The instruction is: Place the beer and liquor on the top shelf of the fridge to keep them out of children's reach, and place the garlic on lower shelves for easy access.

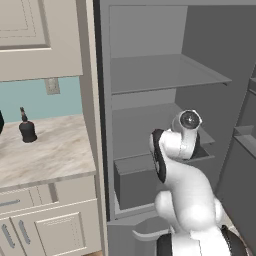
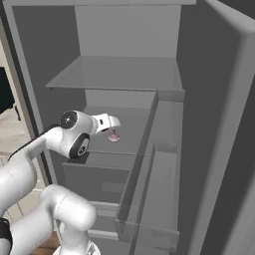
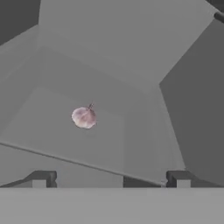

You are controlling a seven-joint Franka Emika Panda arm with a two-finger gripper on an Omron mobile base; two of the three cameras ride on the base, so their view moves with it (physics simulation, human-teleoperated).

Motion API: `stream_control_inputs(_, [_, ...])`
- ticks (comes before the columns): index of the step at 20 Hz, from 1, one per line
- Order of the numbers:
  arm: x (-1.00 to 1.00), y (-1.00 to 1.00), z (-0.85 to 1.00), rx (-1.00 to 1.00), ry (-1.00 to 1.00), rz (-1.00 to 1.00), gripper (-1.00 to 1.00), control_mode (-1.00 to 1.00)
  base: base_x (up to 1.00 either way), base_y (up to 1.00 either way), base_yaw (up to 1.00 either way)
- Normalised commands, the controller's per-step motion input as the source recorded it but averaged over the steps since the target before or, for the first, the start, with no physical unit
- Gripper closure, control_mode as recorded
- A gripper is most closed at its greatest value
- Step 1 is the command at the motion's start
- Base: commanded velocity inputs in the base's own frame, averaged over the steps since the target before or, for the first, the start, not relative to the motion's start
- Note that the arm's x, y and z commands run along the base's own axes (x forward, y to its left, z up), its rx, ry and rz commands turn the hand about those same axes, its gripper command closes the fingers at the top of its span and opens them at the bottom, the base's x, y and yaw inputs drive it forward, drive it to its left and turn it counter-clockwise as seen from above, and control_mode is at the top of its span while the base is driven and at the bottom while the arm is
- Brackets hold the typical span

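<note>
The arm [image 1: 182, 165] hides part of the fridge's [image 1: 145, 30] lower shelves; a black shape [image 2: 6, 92] is cut off at the edge.

You see the fridge [image 1: 150, 30] open in front of the arm, and the garlic [image 3: 84, 117] lies on a lower shelf [image 2: 130, 130], below the top shelf [image 2: 119, 74] and above the drawer box [image 1: 137, 182]. The tool [image 3: 109, 178] hangs just before the garlic, apart from it. To the left of the fridge, the liquor [image 1: 27, 129] stands on the kitchen counter [image 1: 50, 150], near the wall.
</note>
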Motion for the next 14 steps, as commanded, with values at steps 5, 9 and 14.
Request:
stream_control_inputs(5, [-0.53,0.11,0.92,0.16,0.14,-0.07,-1.0,-1.0,0.0,0.0,0.0])
stream_control_inputs(9, [-0.76,0.27,0.34,0.22,0.02,-0.01,-1.0,-1.0,0.0,0.0,0.0])
stream_control_inputs(14, [-0.66,0.4,0.1,0.22,0.0,0.0,-1.0,-1.0,0.0,0.0,0.0])
